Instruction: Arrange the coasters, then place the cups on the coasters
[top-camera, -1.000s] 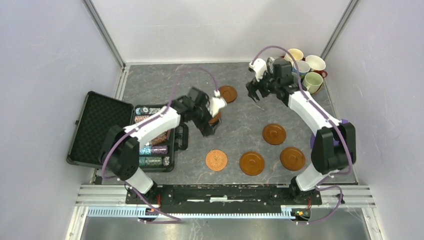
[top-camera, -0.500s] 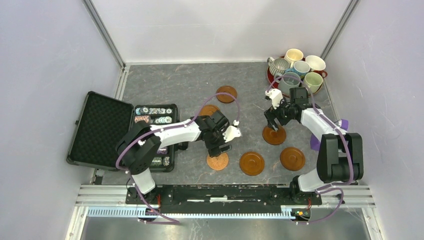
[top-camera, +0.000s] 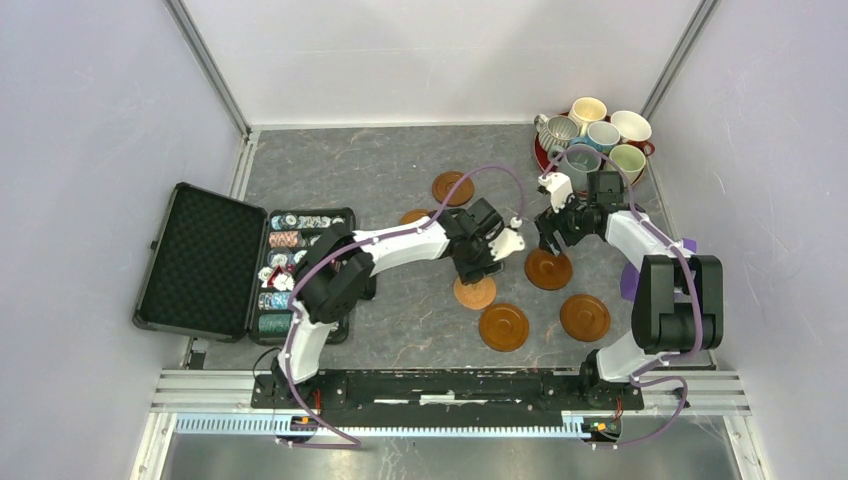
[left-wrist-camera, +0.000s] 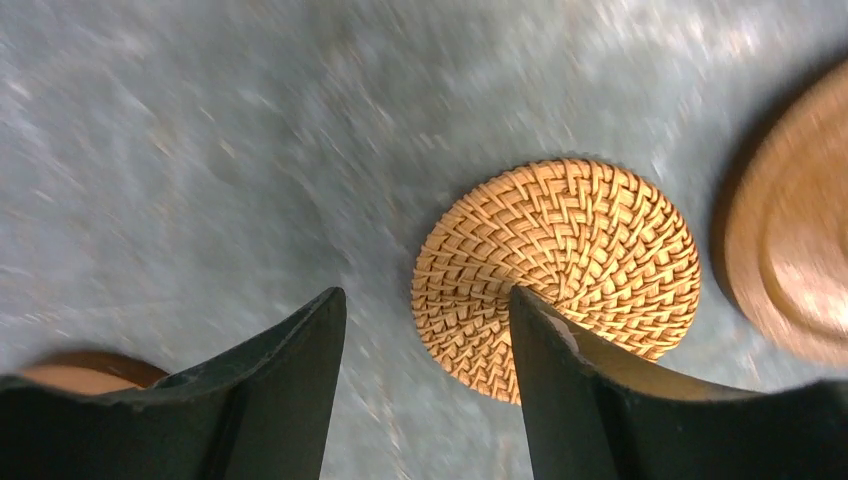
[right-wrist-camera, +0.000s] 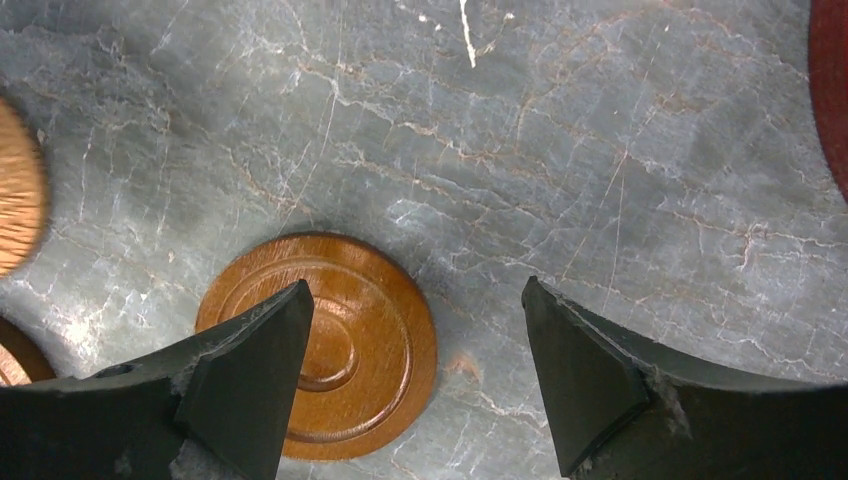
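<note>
Lately, at the far left, no change in the open black foam-lined case (top-camera: 200, 255) of striped chips. Next along, the left tool (left-wrist-camera: 425, 296): over the rear of the grey marbled desk (top-camera: 380, 170) a second ago, down at the front-left coaster half a second ago, now closed down and stretched toward the middle. Fingers drawn in, yet a slot of bare desk between them and nothing clamped there; one finger (left-wrist-camera: 620, 420) laid over the near edge of the round woven copper-orange coaster (top-camera: 474, 293). Shifted along with it: formerly at the left end of the front row, now further right and further back, near the glossy dark brown rimmed front coaster (top-camera: 503, 326). Sharp in the wrist view against a streaked desk, so probably dragged under that fingertip; actual contact hidden. Further right, the right tool (right-wrist-camera: 415, 284): up beside the mugs a second ago, now hovering with jaws wide apart and empty above another dark brown rimmed disc, the middle coaster (right-wrist-camera: 350, 345), itself unmoved, the woven one just to its left. At the back right, all six handled ceramic mugs (top-camera: 600, 135) crowded on the dark red round tray (top-camera: 538, 153), none on a coaster. In judgement: arranging stage only, spacing being tightened; cup placing not yet begun.
</note>
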